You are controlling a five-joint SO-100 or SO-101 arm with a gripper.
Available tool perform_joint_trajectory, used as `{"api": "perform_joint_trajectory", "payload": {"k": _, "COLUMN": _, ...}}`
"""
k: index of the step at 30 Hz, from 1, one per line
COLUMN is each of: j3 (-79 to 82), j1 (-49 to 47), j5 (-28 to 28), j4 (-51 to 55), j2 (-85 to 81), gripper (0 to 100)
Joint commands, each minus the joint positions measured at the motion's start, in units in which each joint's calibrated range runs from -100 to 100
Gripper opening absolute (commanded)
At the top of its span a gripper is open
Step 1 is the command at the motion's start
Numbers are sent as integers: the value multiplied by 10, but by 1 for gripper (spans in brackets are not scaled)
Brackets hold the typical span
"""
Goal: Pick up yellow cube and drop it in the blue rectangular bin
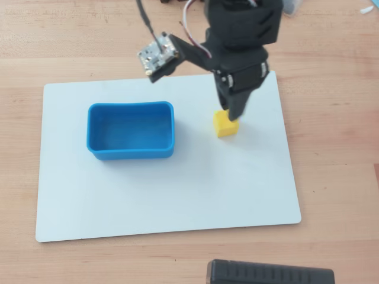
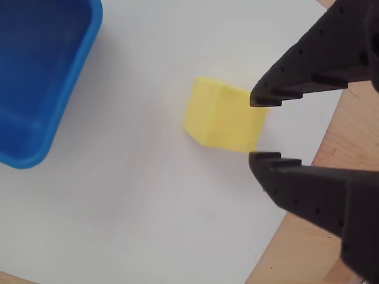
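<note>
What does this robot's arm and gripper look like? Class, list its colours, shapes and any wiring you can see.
The arm is matte black and blocky. The gripper has two black, wedge-shaped fingers with stepped tips and small round holes along their sides. A small bare circuit board sticks out beside it, with a black cable and thin white-and-red wires.

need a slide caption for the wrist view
Open gripper closing in on the yellow cube on the white board, blue bin at upper left.

so a mat point(image 1: 148, 195) sits mid-table point(image 1: 331, 71). the bin point(image 1: 131, 131) is on the mat's left half in the overhead view, the cube point(image 1: 225, 125) well apart to its right, nearer the table's far edge, with the gripper point(image 2: 257, 129) just over its far side.
</note>
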Motion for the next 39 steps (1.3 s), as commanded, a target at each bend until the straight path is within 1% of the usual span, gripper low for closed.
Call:
{"api": "perform_joint_trajectory", "payload": {"k": 1, "j3": -86, "j1": -7, "j5": -17, "j4": 14, "j2": 2, "gripper": 21}}
{"api": "perform_joint_trajectory", "payload": {"k": 3, "j3": -87, "j1": -3, "j5": -25, "j4": 23, "j2": 2, "gripper": 25}}
{"api": "perform_joint_trajectory", "payload": {"k": 5, "j3": -91, "j1": -4, "j5": -27, "j4": 37, "j2": 8, "gripper": 27}}
{"api": "perform_joint_trajectory", "payload": {"k": 9, "j3": -166, "j1": -7, "j5": -37, "j4": 120, "j2": 80, "gripper": 27}}
{"api": "perform_joint_trajectory", "payload": {"k": 23, "j3": -164, "j1": 10, "j5": -38, "j4": 125, "j2": 109, "gripper": 27}}
{"api": "perform_joint_trajectory", "payload": {"k": 32, "j3": -164, "j1": 11, "j5": -37, "j4": 108, "j2": 149, "gripper": 25}}
{"api": "perform_joint_trajectory", "payload": {"k": 35, "j3": -170, "j1": 15, "j5": -35, "j4": 106, "j2": 149, "gripper": 22}}
{"api": "perform_joint_trajectory", "payload": {"k": 39, "j3": -171, "j1": 17, "j5": -35, "j4": 102, "j2": 149, "gripper": 9}}
